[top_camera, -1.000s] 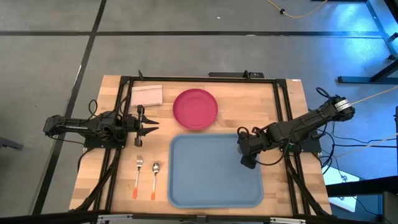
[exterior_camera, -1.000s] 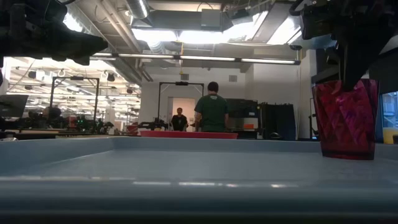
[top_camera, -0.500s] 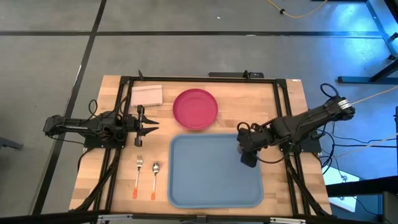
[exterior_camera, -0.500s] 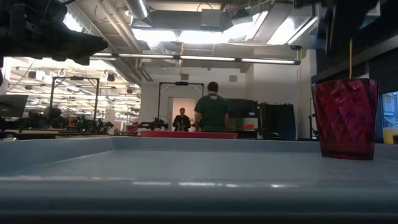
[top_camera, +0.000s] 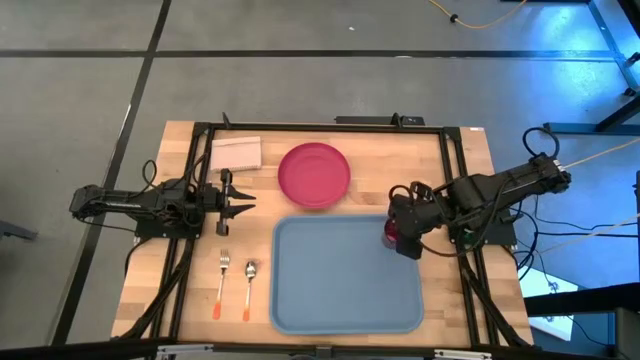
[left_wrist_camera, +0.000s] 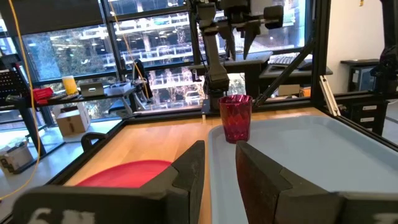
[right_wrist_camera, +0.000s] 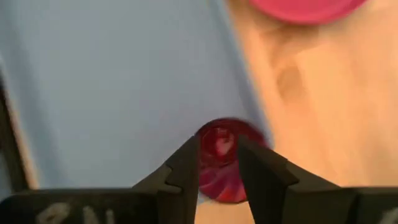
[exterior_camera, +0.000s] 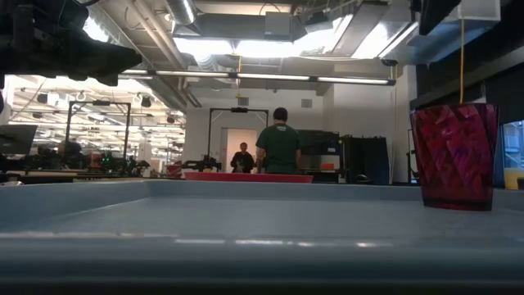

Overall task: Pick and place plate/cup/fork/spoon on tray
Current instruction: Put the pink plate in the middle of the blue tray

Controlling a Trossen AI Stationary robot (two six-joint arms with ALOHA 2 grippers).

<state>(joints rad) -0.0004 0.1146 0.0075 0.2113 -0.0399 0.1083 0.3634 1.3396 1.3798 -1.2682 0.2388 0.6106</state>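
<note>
Maroon cup (top_camera: pixel 391 229) at tray (top_camera: pixel 340 290) edge, right tool (top_camera: pixel 404 232) above

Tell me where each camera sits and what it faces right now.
High: overhead, facing down at tray, both arms.
Low: table height, facing the room across the tray; cup at right.
Left wrist: behind left gripper, facing cup and right arm.
Right wrist: above cup, right gripper over it.
All four share the cup.

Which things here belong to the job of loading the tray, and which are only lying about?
Part of the job:
- tray
- cup, standing upright on the tray
- plate, on the table beyond the tray
- fork and spoon, side by side beside the tray
- right hand, above the cup

Just lying about:
- white napkin, next to the plate
</note>
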